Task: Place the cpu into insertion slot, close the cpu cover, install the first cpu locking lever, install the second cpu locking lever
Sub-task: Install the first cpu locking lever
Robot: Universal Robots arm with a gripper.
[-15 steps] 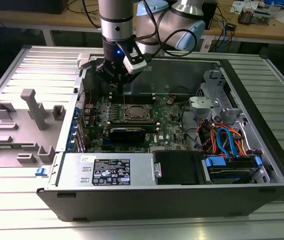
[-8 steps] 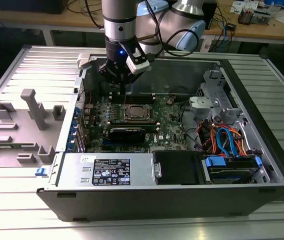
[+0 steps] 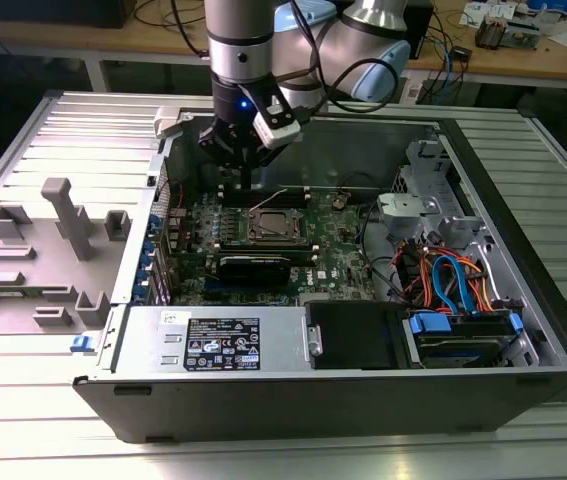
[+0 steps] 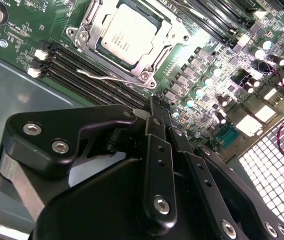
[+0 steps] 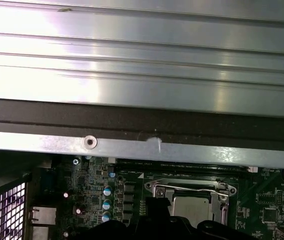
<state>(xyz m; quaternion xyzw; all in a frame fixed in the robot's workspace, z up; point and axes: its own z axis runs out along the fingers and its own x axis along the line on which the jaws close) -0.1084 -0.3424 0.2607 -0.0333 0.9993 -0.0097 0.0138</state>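
Chip (image 4: 122, 36) is seated in the socket (image 4: 100, 50), and the cover frame (image 4: 147, 67) is down around it, so the metal top shows through the window. One thin wire lever (image 4: 109, 77) sticks out from the socket's corner over the memory slots (image 4: 81, 82); it's unhooked. Hand (image 4: 154, 107) hangs just above the motherboard (image 3: 338, 262), near the socket on the lever side, fingers drawn close together, nothing between them. Probably narrowed so the tips can push a lever. Computer case (image 3: 523, 280) sits open on the desk (image 3: 23, 420).
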